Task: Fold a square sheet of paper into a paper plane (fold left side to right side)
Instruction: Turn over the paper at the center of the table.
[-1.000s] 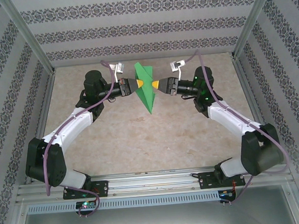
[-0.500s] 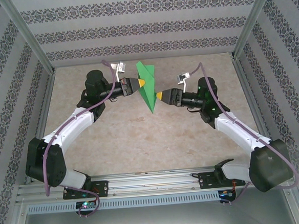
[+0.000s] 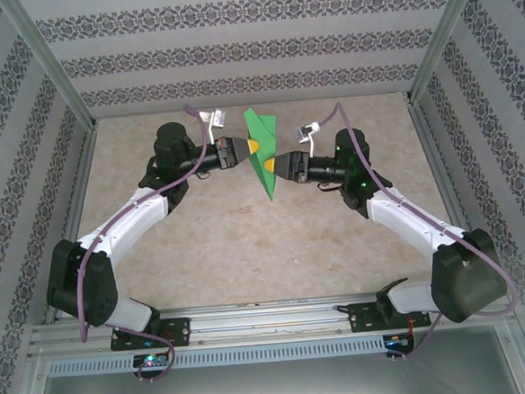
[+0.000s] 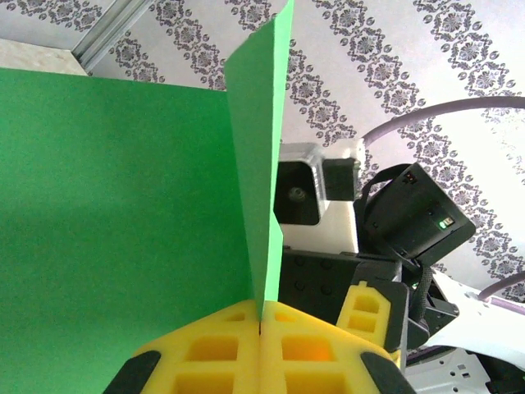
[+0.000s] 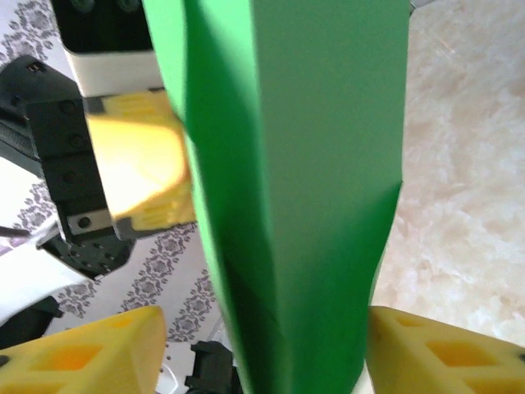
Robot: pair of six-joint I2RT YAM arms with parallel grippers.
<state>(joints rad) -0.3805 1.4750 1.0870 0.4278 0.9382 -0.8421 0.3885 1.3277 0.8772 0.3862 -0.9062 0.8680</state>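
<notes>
The left gripper [image 4: 261,322] is pinching with its jaws fully closed. A thin edge of the paper plane [image 4: 123,213] is sitting clamped between the yellow pads. The right gripper [image 5: 267,349] is holding its jaws wide, straddling the folded green body; whether either finger is touching it I cannot tell. The plane – just one, bright green, creased, tapering to a point at its near end – is hanging above the counter [image 3: 248,243], between the two grippers.
</notes>
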